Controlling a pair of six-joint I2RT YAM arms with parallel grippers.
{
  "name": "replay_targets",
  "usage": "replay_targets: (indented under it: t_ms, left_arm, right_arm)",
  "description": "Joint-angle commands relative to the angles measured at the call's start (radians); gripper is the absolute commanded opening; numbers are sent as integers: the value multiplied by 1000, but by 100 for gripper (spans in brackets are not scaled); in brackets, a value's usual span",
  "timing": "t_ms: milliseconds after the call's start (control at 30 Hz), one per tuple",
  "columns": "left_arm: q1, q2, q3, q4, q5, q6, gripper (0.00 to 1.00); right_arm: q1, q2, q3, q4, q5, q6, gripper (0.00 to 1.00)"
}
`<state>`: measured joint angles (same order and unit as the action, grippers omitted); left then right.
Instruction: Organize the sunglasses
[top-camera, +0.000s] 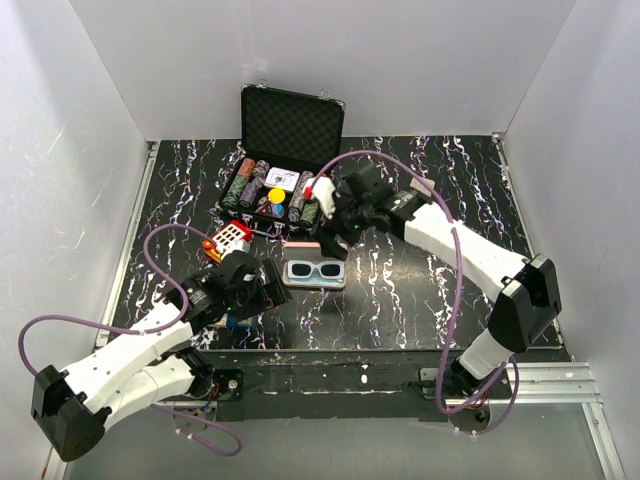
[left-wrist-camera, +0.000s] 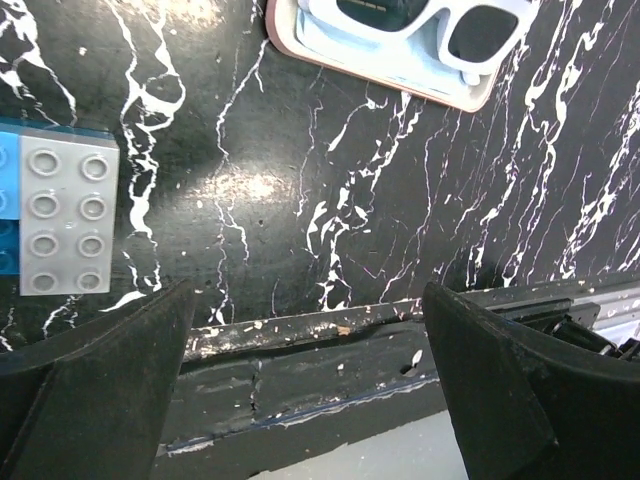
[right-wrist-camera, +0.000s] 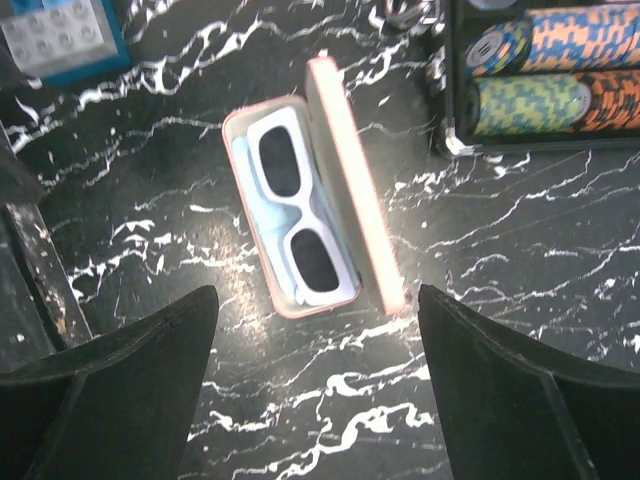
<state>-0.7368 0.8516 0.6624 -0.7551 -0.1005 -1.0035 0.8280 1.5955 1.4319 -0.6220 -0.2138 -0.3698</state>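
Where the counter (top-camera: 420, 290) reaches its near edge, the left fingers (left-wrist-camera: 100, 400) hang spread wide and released, grasping nothing, with bare black marbled surface between them. A grey and blue studded brick (left-wrist-camera: 65, 215) lies flat close by, at the left of the left wrist view.

Just beyond these fingers, near the middle of the counter, the white-framed sunglasses (right-wrist-camera: 297, 215) rest lenses up inside an open pink case (right-wrist-camera: 350, 200). They lie on a light blue cloth (right-wrist-camera: 243, 170) that lines the tray. The case's lid stands raised along the tray's far side.

Above and slightly behind the case, the right fingers (right-wrist-camera: 110, 400) hover equally parted and released. They grasp nothing and are clear of both case and sunglasses.

To the left of the case sits a small red and white toy (top-camera: 230, 238). Farthest back, a black chip case (top-camera: 290, 130) stands open with its lid upright and rows of coloured poker chips (top-camera: 262, 185) in its tray.
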Motion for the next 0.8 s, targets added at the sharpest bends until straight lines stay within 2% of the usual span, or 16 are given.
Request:
replay_targets:
  t_ms: [0, 133, 167, 267, 367, 500, 600, 633, 767]
  left_arm:
    - [2, 15, -4, 86, 76, -4, 98]
    - [2, 24, -55, 173, 100, -32, 98]
    - [4, 35, -69, 203, 148, -47, 98]
    - [4, 96, -116, 316, 205, -96, 98]
    - [4, 196, -124, 387, 205, -112, 96]
    - [4, 347, -66, 410, 214, -93, 63]
    - [2, 440, -41, 436, 206, -99, 42]
    - [5, 466, -37, 448, 202, -99, 37]
    - [5, 518, -9, 425, 154, -101, 31]
  right_arm:
    - [-82, 35, -4, 72, -338, -47, 88]
    - [-115, 180, 108, -30, -349, -106, 84]
    - [-125, 219, 146, -56, -366, -103, 82]
    - [-156, 335, 275, -145, -401, -84, 78]
    - [-171, 405, 340, -148, -409, -69, 77]
    - [-190, 435, 341, -124, -461, -31, 75]
    - [-210, 416, 277, -59, -544, 8, 73]
    - [-216, 405, 247, -24, -558, 28, 72]
    - [-228, 400, 205, 25, -559, 55, 69]
